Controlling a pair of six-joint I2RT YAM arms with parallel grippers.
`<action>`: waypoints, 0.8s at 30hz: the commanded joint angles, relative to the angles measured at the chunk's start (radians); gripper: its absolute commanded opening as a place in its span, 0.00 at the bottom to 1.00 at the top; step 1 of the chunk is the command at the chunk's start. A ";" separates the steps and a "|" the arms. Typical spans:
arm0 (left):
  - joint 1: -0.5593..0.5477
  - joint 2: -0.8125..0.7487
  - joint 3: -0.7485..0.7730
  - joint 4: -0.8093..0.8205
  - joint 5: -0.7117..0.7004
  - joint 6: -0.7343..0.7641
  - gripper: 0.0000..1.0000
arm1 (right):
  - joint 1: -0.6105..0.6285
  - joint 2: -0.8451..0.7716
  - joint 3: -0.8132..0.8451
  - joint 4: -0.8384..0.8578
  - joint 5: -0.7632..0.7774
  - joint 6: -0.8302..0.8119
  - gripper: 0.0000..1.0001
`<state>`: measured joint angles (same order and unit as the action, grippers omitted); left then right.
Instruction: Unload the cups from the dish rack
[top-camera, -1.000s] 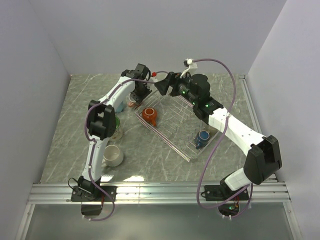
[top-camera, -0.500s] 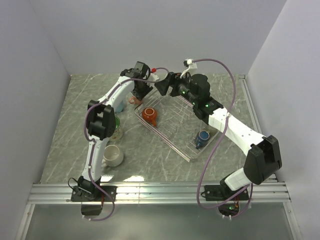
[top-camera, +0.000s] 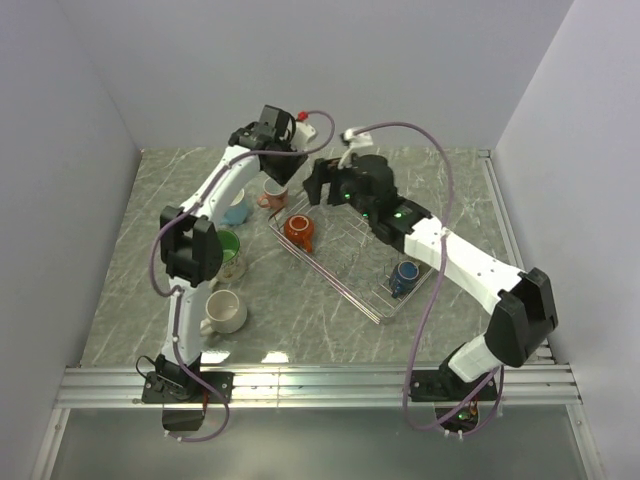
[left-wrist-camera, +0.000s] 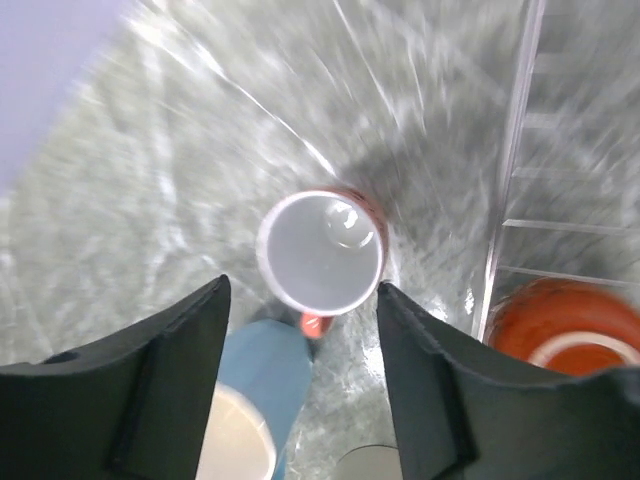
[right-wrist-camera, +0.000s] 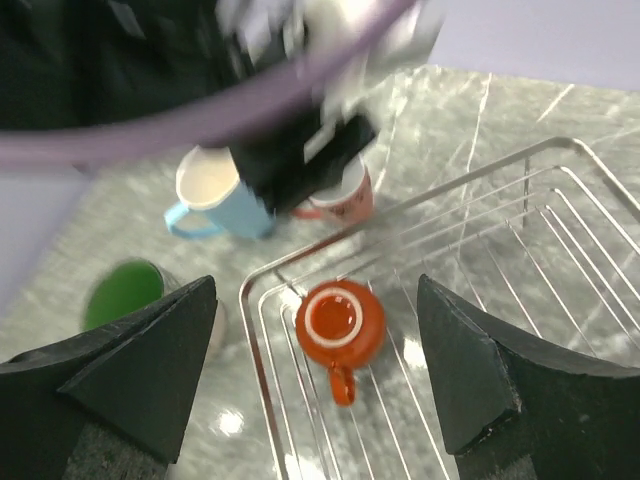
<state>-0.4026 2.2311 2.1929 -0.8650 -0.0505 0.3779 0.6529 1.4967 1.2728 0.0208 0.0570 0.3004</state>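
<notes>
My left gripper hangs open above a small pinkish-orange cup, which stands upright on the table with nothing gripping it. A light blue cup stands beside it. In the wire dish rack an orange-red cup shows its ringed underside. My right gripper is open above that cup and holds nothing. A dark blue cup sits at the rack's near right end.
A cream cup with a green inside and a white cup stand on the table left of the rack. Grey walls close in the table at the back and both sides.
My left gripper has opened off the small pinkish-orange cup and risen above it. My right gripper has barely shifted, over the orange-red cup.
</notes>
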 joint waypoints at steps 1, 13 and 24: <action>0.016 -0.174 0.007 0.100 0.027 -0.080 0.66 | 0.083 0.065 0.108 -0.152 0.181 -0.100 0.87; 0.218 -0.379 -0.136 0.087 0.187 -0.215 0.99 | 0.088 0.275 0.174 -0.363 -0.031 -0.009 0.71; 0.343 -0.452 -0.217 0.075 0.259 -0.229 0.99 | 0.088 0.445 0.270 -0.438 -0.060 0.009 0.56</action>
<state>-0.0650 1.8427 1.9736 -0.7982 0.1623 0.1623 0.7414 1.9079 1.4773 -0.3920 0.0055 0.2989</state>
